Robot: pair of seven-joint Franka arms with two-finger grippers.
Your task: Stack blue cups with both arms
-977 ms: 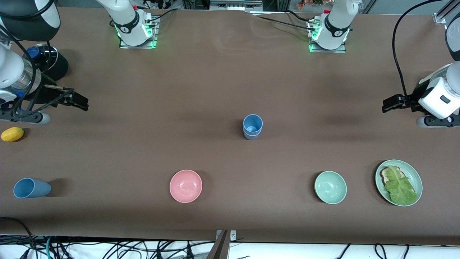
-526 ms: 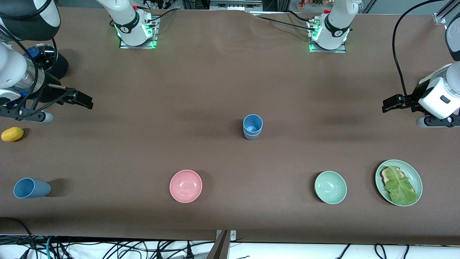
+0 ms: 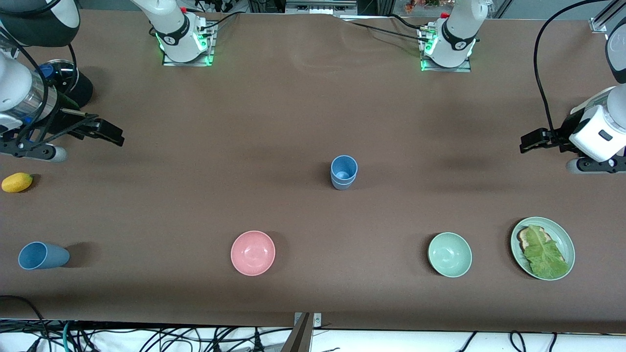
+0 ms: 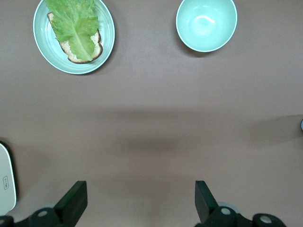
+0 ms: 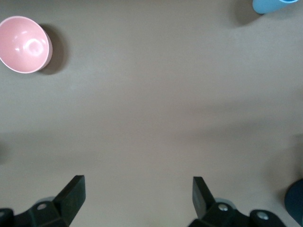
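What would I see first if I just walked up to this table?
Probably the stacked blue cups standing at the table's middle, one nested in the other. Nearer the front camera sit a pink bowl and a pale green bowl, with a lone blue cup toward the right arm's end.

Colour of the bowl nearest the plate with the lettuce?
Pale mint green: the small round bowl beside the lettuce plate. Clearest in the left wrist view.

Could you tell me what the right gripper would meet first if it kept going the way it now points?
Probably just the table: the open right gripper points almost straight down at bare brown table. The stacked matte blue plastic cups sit nearer the front camera than that spot, though depth is unclear.
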